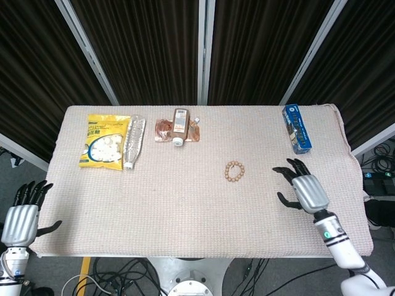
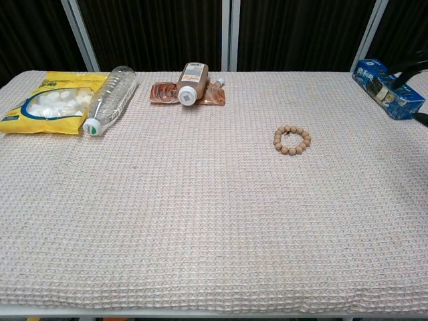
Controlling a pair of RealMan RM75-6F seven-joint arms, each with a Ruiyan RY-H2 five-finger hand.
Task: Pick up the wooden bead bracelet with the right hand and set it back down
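Note:
The wooden bead bracelet (image 1: 234, 171) lies flat on the beige cloth, right of the table's middle; the chest view shows the bracelet (image 2: 292, 140) as a small ring of tan beads. My right hand (image 1: 303, 189) hovers over the cloth to the bracelet's right, fingers spread and empty, apart from the beads. Only dark fingertips (image 2: 409, 69) of it show at the chest view's right edge. My left hand (image 1: 23, 217) stays off the table's near left corner, fingers apart, holding nothing.
A blue box (image 1: 297, 128) lies at the far right. A brown bottle (image 1: 179, 124) on a pouch sits at the back centre. A clear plastic bottle (image 1: 133, 141) and a yellow snack bag (image 1: 105, 140) lie at the back left.

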